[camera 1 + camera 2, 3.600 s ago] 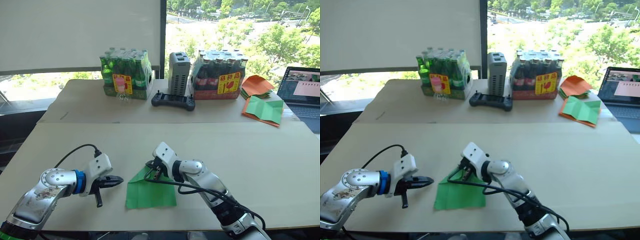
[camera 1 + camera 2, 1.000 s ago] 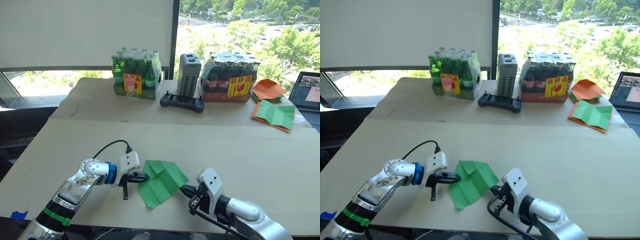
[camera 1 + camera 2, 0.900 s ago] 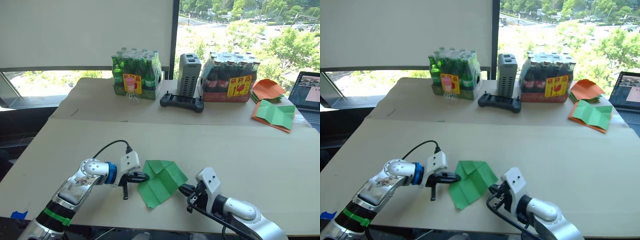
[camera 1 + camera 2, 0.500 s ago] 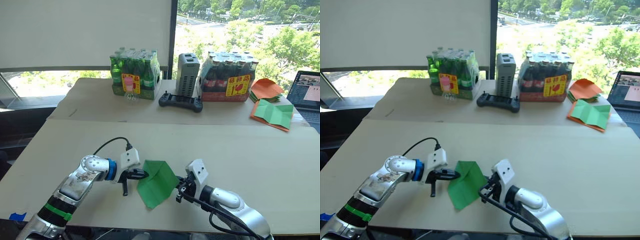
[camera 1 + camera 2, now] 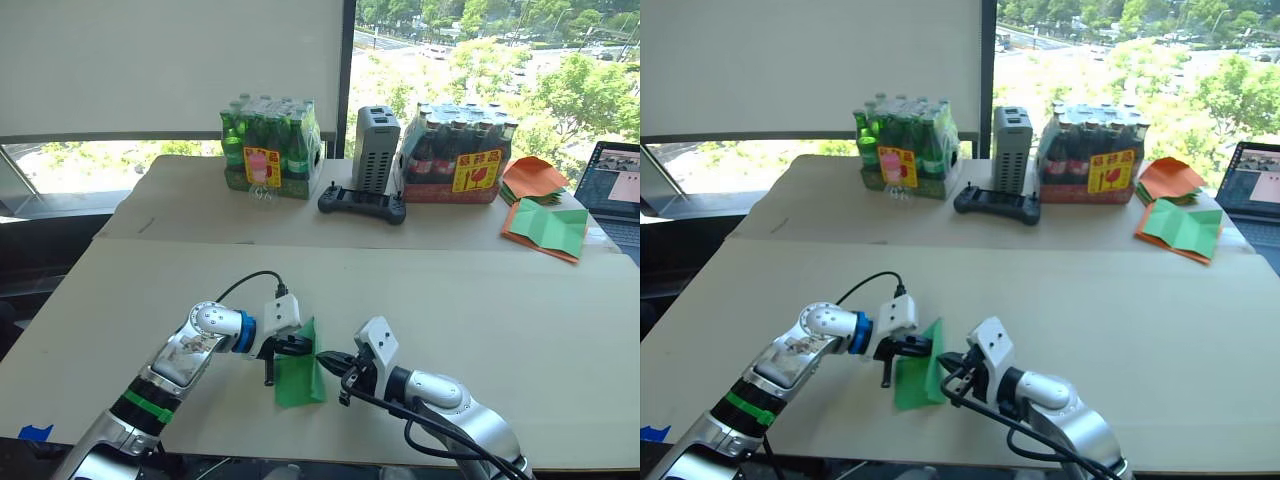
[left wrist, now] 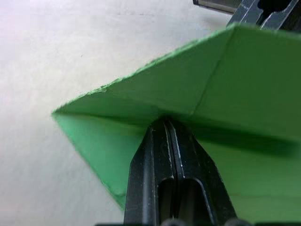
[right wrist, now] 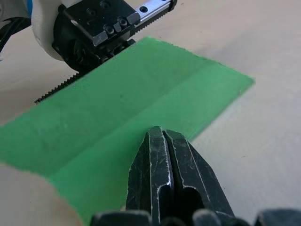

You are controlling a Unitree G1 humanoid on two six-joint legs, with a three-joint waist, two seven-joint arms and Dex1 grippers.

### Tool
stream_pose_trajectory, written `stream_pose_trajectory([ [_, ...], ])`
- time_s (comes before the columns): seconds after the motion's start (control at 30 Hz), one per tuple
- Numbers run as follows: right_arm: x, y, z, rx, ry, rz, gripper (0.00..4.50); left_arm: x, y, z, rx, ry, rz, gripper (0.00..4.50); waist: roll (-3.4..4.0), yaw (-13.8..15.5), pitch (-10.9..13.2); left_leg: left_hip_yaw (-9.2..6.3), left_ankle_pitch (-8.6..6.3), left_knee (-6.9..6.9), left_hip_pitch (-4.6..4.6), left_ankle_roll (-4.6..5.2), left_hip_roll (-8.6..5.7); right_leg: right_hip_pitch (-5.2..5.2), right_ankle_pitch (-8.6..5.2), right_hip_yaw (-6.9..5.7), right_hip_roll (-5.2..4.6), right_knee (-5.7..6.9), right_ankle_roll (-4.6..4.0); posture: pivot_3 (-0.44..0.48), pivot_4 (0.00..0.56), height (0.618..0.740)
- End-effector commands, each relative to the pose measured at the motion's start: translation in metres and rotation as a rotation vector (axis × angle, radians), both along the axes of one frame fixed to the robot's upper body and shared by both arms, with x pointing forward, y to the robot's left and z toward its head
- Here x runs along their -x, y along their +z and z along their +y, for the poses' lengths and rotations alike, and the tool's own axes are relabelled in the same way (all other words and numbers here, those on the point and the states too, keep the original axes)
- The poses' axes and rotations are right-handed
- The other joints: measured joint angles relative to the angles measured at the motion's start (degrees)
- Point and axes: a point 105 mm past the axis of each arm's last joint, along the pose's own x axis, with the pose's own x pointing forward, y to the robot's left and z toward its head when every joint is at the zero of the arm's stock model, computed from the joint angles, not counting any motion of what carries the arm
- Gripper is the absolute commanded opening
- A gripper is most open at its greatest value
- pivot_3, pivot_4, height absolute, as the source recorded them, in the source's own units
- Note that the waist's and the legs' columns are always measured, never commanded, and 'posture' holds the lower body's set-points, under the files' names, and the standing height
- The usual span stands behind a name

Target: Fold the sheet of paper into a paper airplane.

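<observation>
The sheet of paper (image 5: 298,380) is bright green and folded into a narrow strip near the table's front edge, with one flap standing up between my two grippers. My left gripper (image 5: 303,347) is shut. In the left wrist view its tips (image 6: 165,121) rest on the lower layer, right at the crease where the flap (image 6: 244,80) rises. From the other side, my right gripper (image 5: 325,356) is also shut. Its closed fingers (image 7: 159,141) press against the green flap (image 7: 117,108), with the left gripper's body just beyond.
At the back of the table stand a pack of green bottles (image 5: 265,148), a grey box (image 5: 378,148) and a pack of dark bottles (image 5: 455,150). A black controller (image 5: 362,203) lies in front of them. Orange and green sheets (image 5: 545,225) and a laptop (image 5: 615,190) sit far right.
Both grippers have come closer together. The right gripper has pushed the paper's right side up and over toward the left gripper, so the sheet is narrower with a flap upright.
</observation>
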Motion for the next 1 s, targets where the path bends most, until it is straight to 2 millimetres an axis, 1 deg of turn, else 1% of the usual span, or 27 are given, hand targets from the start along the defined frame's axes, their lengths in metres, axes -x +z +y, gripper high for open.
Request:
stream_pose_trajectory([
  [0.03,0.0,0.012,0.006,-0.021,0.023,-0.051,0.0,-0.004,0.003,-0.003,0.017,-0.007,-0.015,0.04,0.0,-0.01,0.0,0.0,0.0,0.0,0.0,0.0,0.0,0.0,0.0,0.0,0.0,0.0,0.0,0.0,0.15,0.675],
  [0.1,-0.001,0.013,0.007,-0.02,0.024,-0.054,0.0,-0.005,0.003,-0.001,0.016,-0.002,-0.015,0.04,0.0,-0.01,0.0,0.0,0.0,0.01,0.0,-0.01,0.0,0.0,0.0,0.0,0.0,0.0,0.0,0.0,0.15,0.675],
  [0.27,-0.006,0.01,0.011,0.002,0.038,-0.066,0.0,-0.003,0.004,0.019,-0.002,0.044,-0.012,0.04,0.0,-0.42,0.0,0.0,0.01,-0.01,0.01,-0.02,0.02,-0.02,0.0,0.01,0.01,0.03,0.0,0.0,0.15,0.675],
  [0.4,-0.012,0.009,0.016,0.01,0.045,-0.072,0.0,-0.001,0.005,0.03,-0.011,0.076,-0.013,0.04,0.0,-0.76,0.0,-0.01,0.03,-0.01,0.01,-0.05,0.02,-0.05,0.0,0.01,0.02,0.1,0.0,0.0,0.15,0.675],
  [0.5,-0.019,0.007,0.017,0.031,0.039,-0.072,0.0,-0.001,0.011,0.041,-0.016,0.113,-0.033,0.04,0.0,-0.95,0.0,-0.01,0.03,-0.01,0.01,-0.05,0.03,-0.08,0.0,0.01,0.03,0.12,0.0,0.0,0.15,0.675],
  [0.6,-0.021,0.004,0.018,0.042,0.045,-0.071,0.0,0.0,0.018,0.045,-0.011,0.13,-0.045,0.04,0.0,-1.1,0.0,-0.01,0.04,-0.01,-0.04,-0.07,0.02,-0.17,0.0,0.02,0.03,0.17,0.0,0.0,0.15,0.675],
  [0.67,-0.022,0.003,0.019,0.049,0.051,-0.07,0.0,-0.002,0.024,0.053,-0.017,0.159,-0.067,0.04,0.0,-1.27,0.0,-0.01,0.04,0.0,-0.11,-0.07,0.01,-0.24,0.0,0.02,0.02,0.18,0.0,0.0,0.15,0.675],
  [0.77,-0.022,0.002,0.02,0.058,0.058,-0.069,0.0,-0.007,0.04,0.064,0.001,0.211,-0.097,0.04,0.0,-1.36,0.0,-0.01,0.06,0.0,-0.14,-0.1,0.02,-0.29,0.0,0.03,0.03,0.24,-0.01,0.0,0.15,0.675],
  [0.87,-0.022,0.001,0.02,0.064,0.061,-0.07,0.0,-0.01,0.05,0.067,0.022,0.228,-0.117,0.04,0.0,-1.4,0.0,-0.01,0.07,-0.01,-0.15,-0.12,0.02,-0.33,0.0,0.03,0.03,0.27,-0.01,0.0,0.15,0.675],
  [0.97,-0.022,-0.001,0.019,0.083,0.069,-0.071,0.0,-0.01,0.059,0.063,0.066,0.22,-0.115,0.04,0.0,-1.42,0.0,-0.01,0.07,0.0,-0.14,-0.12,0.01,-0.32,0.0,0.04,0.03,0.27,-0.01,0.0,0.15,0.675],
  [1.0,-0.022,-0.001,0.019,0.083,0.069,-0.071,0.0,-0.008,0.059,0.061,0.077,0.208,-0.103,0.04,0.0,-1.42,0.0,-0.01,0.07,0.0,-0.14,-0.12,0.01,-0.33,0.0,0.04,0.03,0.28,-0.01,0.0,0.15,0.675],
])
